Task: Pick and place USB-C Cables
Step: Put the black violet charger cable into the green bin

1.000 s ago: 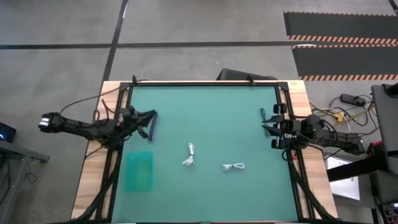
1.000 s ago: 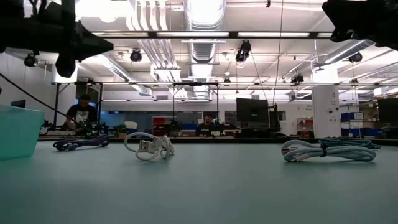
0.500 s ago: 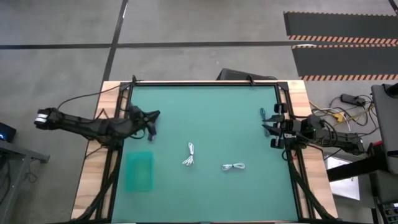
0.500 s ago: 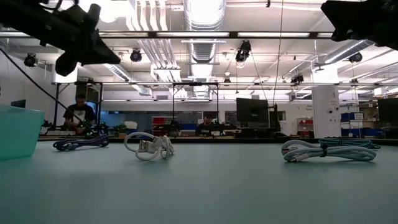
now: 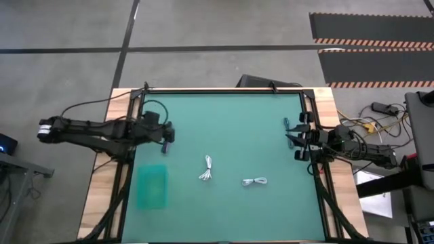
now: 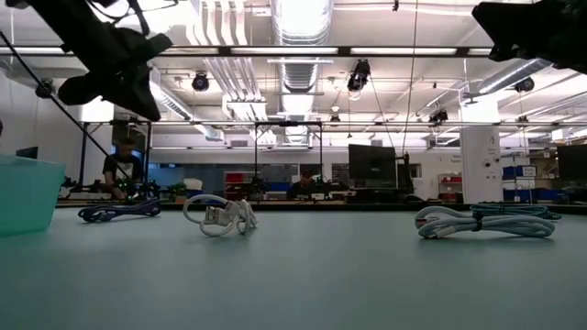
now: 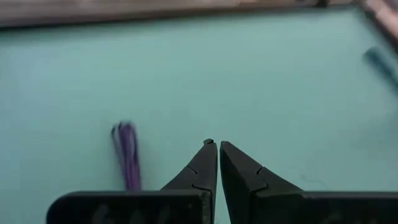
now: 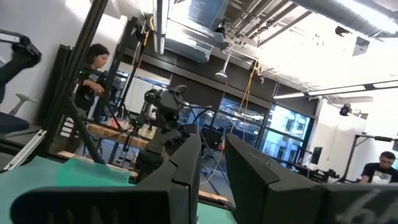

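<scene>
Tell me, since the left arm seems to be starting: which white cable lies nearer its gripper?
The bundle nearer the table's middle: it lies closer to the left gripper than the other cable, which sits toward the right arm's side.

Teal bin (image 5: 152, 187) near left edge, purple cable (image 7: 127, 155), green table (image 5: 230, 115)

purple cable (image 7: 127, 155) blurred, cable plugs too small

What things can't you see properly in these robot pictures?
- The plugs on the two white cables: too small in the high view.
- The teal bin: cut off by the low view's edge.
- The purple cable: blurred in the left wrist view and partly hidden behind the left gripper.
- The right gripper: its wrist view faces the room, so the table under it is hidden.
</scene>
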Action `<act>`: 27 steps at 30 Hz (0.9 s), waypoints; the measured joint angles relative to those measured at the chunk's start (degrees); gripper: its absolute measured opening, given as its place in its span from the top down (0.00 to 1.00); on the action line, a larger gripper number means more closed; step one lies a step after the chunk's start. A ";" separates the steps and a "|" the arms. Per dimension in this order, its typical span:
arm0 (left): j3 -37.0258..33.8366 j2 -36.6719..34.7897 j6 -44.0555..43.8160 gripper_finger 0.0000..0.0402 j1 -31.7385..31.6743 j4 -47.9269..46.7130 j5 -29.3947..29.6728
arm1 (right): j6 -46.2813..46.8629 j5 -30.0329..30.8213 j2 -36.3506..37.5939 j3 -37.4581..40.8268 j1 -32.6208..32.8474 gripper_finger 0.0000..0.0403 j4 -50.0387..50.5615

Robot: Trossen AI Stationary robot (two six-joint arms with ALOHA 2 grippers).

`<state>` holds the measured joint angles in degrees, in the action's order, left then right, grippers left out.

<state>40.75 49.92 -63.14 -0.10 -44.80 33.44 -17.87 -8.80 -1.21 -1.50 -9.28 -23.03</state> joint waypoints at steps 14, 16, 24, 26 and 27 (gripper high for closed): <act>6.56 11.66 5.36 0.99 -16.48 -15.01 -29.99 | -0.15 0.02 0.00 0.00 0.00 0.84 -0.01; 6.43 12.90 6.46 0.99 -18.50 -15.01 -33.08 | -0.15 0.02 0.00 0.00 0.00 0.84 0.00; 8.02 22.32 11.30 1.00 -24.26 -19.69 -37.71 | -0.39 0.02 0.00 0.00 0.00 0.84 -0.01; 9.34 24.90 13.28 1.00 -24.70 -19.70 -37.79 | -0.74 0.00 0.00 0.00 0.00 0.84 0.00; 10.22 26.15 14.05 1.00 -24.91 -19.69 -37.85 | -0.97 0.01 0.00 0.00 0.00 0.84 -0.01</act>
<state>50.97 76.07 -49.09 -25.01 -64.49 -4.41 -18.84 -8.79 -1.21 -1.50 -9.28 -23.04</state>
